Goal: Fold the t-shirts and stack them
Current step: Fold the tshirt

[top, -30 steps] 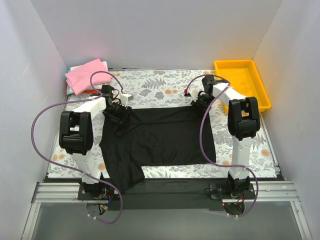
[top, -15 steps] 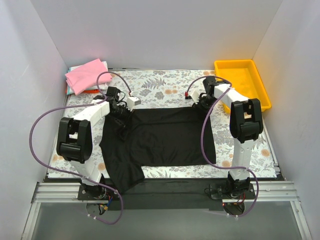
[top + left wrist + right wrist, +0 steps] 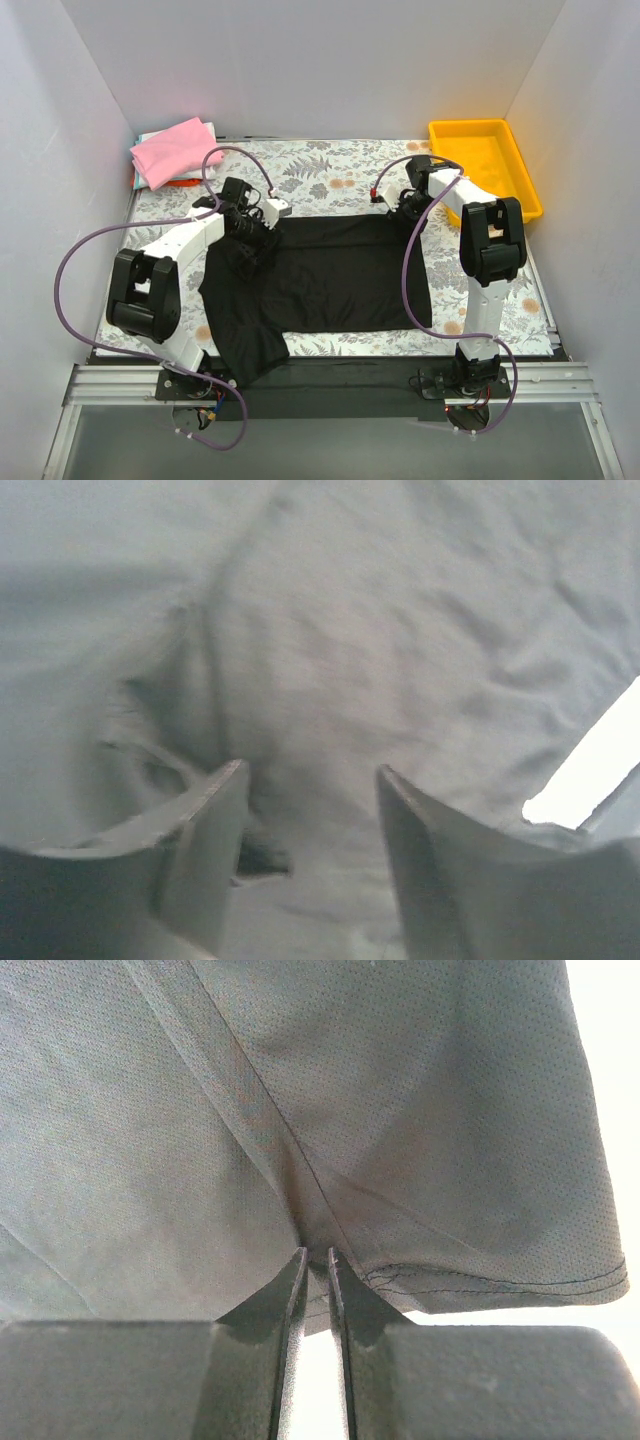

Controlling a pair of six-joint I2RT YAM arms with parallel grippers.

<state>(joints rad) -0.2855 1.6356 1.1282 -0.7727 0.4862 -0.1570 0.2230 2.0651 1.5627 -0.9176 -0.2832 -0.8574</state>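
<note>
A black t-shirt (image 3: 330, 275) lies spread across the middle of the mat, one sleeve hanging over the front edge. My left gripper (image 3: 256, 236) hovers low over its far left part, jaws apart; in the left wrist view (image 3: 310, 772) rumpled black cloth (image 3: 400, 630) lies under and between the fingers (image 3: 210, 825). My right gripper (image 3: 406, 204) is at the shirt's far right corner, shut on the hem (image 3: 470, 1278) in the right wrist view (image 3: 317, 1253). A folded pink t-shirt (image 3: 175, 150) tops a stack at the back left, with an orange-red edge (image 3: 178, 183) beneath it.
A yellow plastic tray (image 3: 528, 190) stands at the back right corner. White walls enclose the floral mat (image 3: 320, 170) on three sides. Purple cables (image 3: 70, 260) loop off both arms.
My left arm has swung to the right, carrying its gripper further in over the shirt's far left part. The right gripper has shifted only slightly.
</note>
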